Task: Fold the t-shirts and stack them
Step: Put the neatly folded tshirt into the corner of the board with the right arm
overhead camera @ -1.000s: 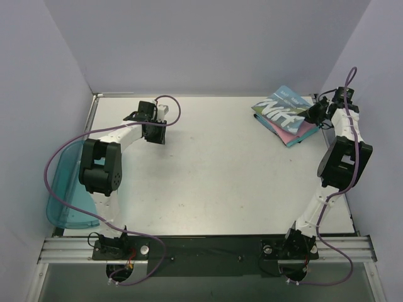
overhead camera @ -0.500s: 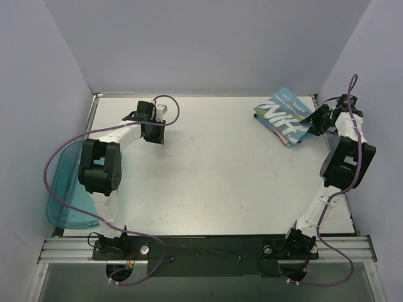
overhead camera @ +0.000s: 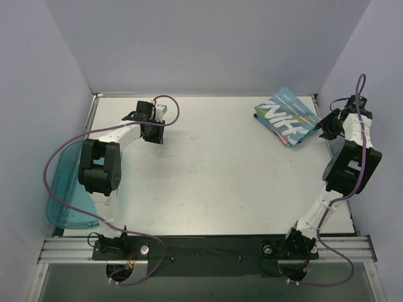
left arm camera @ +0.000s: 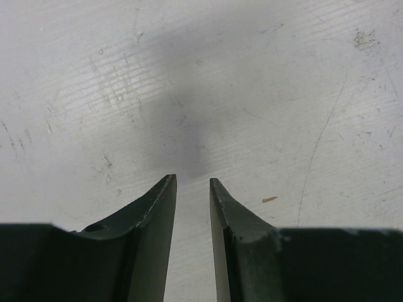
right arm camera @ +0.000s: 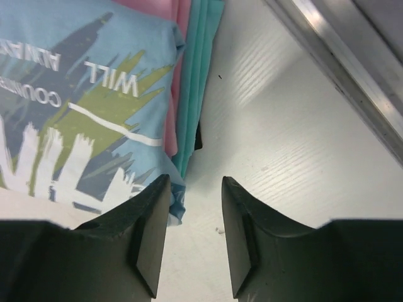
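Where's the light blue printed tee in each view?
Top external: the light blue tee is at the far right of the table, near the corner.
Left wrist: not in view, only bare table surface.
Right wrist: the light blue tee fills the upper left.
Shared landmark: the teal tee, whose folded edge shows under it.

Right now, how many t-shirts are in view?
3, all in one stack at the far right corner of the table: light blue printed tee on top, pink tee under it, teal tee at the bottom. The teal edge shows several layers, so another could be hidden.
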Robot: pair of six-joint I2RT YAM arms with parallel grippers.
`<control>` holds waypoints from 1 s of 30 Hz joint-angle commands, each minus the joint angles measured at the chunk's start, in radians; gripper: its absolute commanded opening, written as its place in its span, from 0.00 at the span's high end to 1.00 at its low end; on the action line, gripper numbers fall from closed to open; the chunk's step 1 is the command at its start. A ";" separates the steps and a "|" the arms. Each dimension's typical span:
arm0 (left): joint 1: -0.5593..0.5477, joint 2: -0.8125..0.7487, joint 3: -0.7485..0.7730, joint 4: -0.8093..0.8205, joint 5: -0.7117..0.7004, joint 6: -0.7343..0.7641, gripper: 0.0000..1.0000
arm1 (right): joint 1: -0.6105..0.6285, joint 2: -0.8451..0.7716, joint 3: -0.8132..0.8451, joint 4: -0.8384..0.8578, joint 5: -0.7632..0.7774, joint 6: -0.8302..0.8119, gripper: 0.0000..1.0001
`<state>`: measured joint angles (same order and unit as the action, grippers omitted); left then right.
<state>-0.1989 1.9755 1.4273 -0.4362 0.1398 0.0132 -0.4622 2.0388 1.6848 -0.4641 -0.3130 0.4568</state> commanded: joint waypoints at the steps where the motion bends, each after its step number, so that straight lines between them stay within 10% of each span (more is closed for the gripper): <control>1: 0.009 -0.012 0.018 0.028 -0.006 0.021 0.62 | 0.017 -0.132 0.012 0.053 0.029 -0.081 0.73; 6: 0.012 -0.015 0.018 0.030 -0.012 0.033 0.62 | 0.030 -0.056 0.045 0.145 -0.089 -0.023 1.00; 21: 0.027 -0.006 0.039 0.008 -0.051 0.073 0.62 | 0.031 0.333 0.467 0.047 -0.002 0.094 1.00; 30: 0.029 -0.003 0.058 0.001 -0.059 0.087 0.62 | 0.036 0.281 0.480 0.012 0.078 0.028 1.00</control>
<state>-0.1783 1.9755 1.4281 -0.4381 0.0895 0.0864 -0.4248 2.4004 2.1624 -0.4107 -0.2935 0.5304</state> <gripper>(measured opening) 0.379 0.001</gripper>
